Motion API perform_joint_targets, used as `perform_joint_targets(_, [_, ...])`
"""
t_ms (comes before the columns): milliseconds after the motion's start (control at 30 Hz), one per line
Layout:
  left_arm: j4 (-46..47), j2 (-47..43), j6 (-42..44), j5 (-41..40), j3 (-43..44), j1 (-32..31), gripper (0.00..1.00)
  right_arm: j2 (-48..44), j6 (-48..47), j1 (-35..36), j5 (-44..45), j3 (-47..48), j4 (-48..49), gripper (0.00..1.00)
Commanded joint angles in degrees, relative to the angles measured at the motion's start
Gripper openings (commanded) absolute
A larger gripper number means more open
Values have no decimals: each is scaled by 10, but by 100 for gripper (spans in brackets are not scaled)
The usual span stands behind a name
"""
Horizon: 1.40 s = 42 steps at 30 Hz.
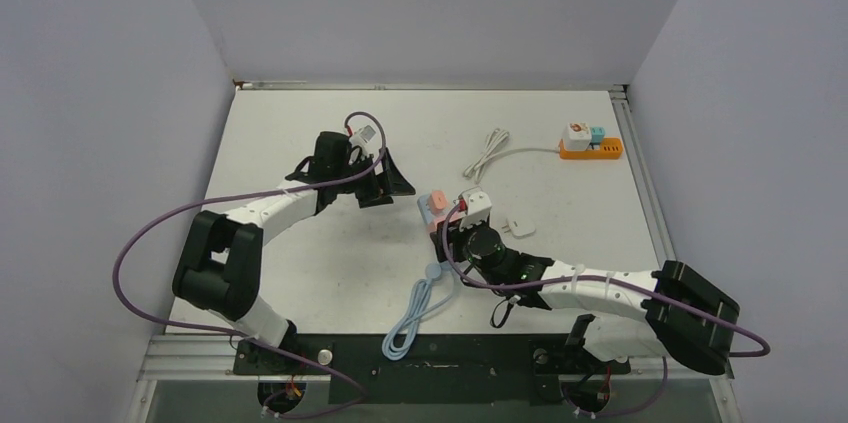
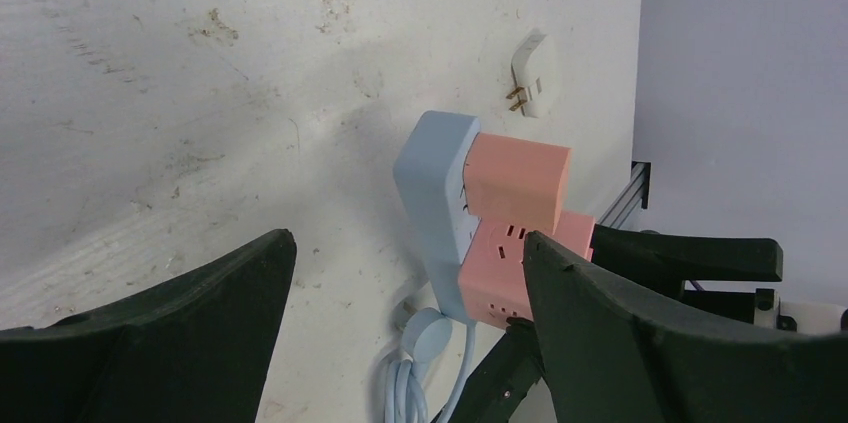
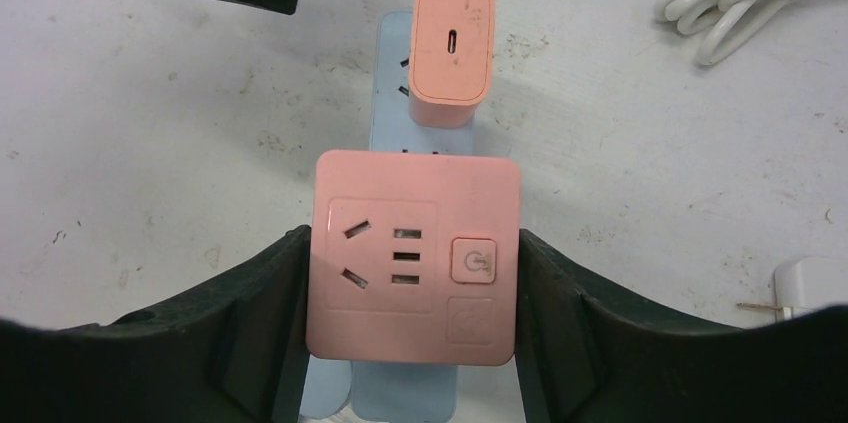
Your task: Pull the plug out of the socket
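A light-blue power strip lies mid-table with a small pink charger and a pink cube plug plugged into its top. My right gripper is shut on the pink cube plug, one finger pressed against each side; the cube sits on the strip. My left gripper is open and empty, hovering to the left of the strip. In the left wrist view its gripper frames the strip, the charger and the cube.
A loose white plug lies right of the strip. A coiled white cable runs to an orange power strip at the back right. The strip's blue cord is bundled toward the near edge.
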Motion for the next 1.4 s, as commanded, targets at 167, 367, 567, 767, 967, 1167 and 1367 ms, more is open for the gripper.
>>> perform_joint_targets(167, [79, 31, -36, 54, -2, -1, 70, -54, -11, -19, -35, -41, 168, 5])
perform_joint_targets(367, [93, 48, -45, 69, -2, -12, 63, -63, -10, -34, -52, -54, 178, 5])
perform_joint_targets(567, [124, 56, -56, 87, -5, -24, 62, -59, -3, -41, -74, -56, 185, 5])
perform_joint_targets(767, [131, 69, -61, 94, -6, -33, 57, -57, 2, -44, -90, -59, 194, 5])
perform_joint_targets(967, [150, 80, -80, 110, -10, -34, 52, -58, 7, -48, -109, -65, 207, 5])
perform_joint_targets(1167, [158, 84, -85, 114, -10, -37, 46, -58, 15, -55, -126, -68, 216, 5])
perform_joint_targets(1367, [173, 88, -94, 120, -13, -40, 41, -58, 20, -63, -138, -72, 221, 5])
